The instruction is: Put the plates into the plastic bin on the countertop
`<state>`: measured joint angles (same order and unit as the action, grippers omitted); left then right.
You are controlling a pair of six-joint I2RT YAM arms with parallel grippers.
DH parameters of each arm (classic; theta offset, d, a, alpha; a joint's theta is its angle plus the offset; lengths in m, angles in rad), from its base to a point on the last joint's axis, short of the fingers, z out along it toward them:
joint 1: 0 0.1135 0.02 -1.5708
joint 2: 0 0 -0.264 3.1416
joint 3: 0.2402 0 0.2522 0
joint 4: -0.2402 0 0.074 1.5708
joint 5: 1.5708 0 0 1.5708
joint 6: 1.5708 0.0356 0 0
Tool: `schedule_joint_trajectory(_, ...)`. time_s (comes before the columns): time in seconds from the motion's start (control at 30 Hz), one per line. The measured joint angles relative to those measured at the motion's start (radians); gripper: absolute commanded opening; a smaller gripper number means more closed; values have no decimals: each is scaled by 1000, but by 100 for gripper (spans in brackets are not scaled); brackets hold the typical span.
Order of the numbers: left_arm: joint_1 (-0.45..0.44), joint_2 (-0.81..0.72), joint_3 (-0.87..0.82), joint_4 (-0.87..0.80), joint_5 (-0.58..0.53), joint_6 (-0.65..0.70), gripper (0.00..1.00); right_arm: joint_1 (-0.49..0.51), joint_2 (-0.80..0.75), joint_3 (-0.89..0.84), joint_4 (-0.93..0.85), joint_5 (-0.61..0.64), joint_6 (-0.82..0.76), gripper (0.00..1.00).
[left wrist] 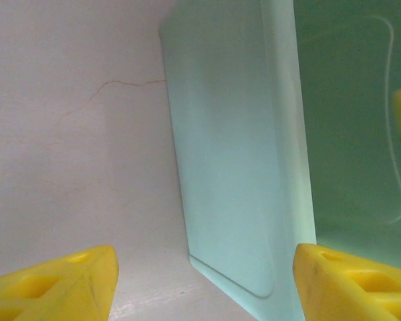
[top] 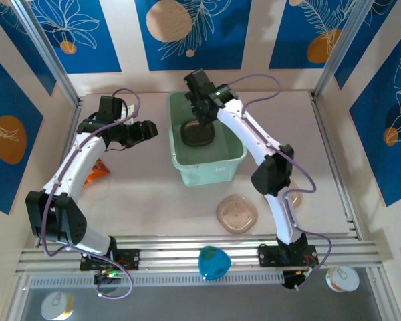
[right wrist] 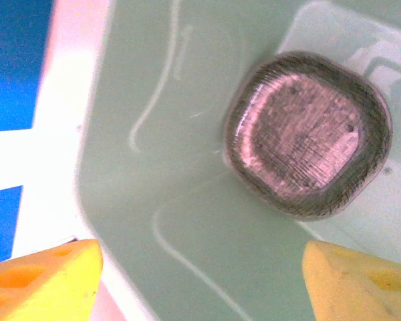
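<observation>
Already plates (right wrist: 307,134) lie in the plastic bin (top: 187,170) under the open right hand (top: 202,117), left hand (top: 150,131) open too, two plates (top: 237,212) waiting on the bench (top: 154,200).

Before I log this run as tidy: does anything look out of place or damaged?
An orange packet lies on the counter by the left arm, stray and apart from the plates. A thin crack-like line crosses the pale surface next to the bin, whose inside shows pale curved moulded edges.

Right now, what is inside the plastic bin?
The plastic bin holds a smoky-brown plate on its floor, below the open fingers of the right gripper. Whether more plates lie stacked under it cannot be told.
</observation>
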<state>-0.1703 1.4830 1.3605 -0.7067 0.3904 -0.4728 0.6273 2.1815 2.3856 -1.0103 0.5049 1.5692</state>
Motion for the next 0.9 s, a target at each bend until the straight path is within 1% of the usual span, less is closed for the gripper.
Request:
schedule_joint_trajectory(0.17,0,-4,-6,20,3,-13,70,-27,-182,-147,1,1,-85,78)
schedule_joint_trajectory(0.27,-6,-16,-23,27,2,-20,70,-52,-298,-274,8,2,-150,76)
schedule_joint_trajectory(0.4,-23,-33,-48,41,2,-35,70,-114,-464,-464,28,-7,-235,75)
schedule_joint_trajectory(0.53,-43,-41,-72,57,-2,-54,70,-209,-659,-689,69,-26,-309,73)
schedule_joint_trajectory(0.7,-81,-40,-82,77,-16,-80,70,-365,-914,-974,135,-87,-394,72)
schedule_joint_trajectory(0.8,-102,-40,-83,88,-29,-95,70,-462,-1007,-1089,136,-129,-450,71)
schedule_joint_trajectory(0.9,-122,-40,-83,95,-43,-106,70,-559,-1050,-1185,127,-177,-505,71)
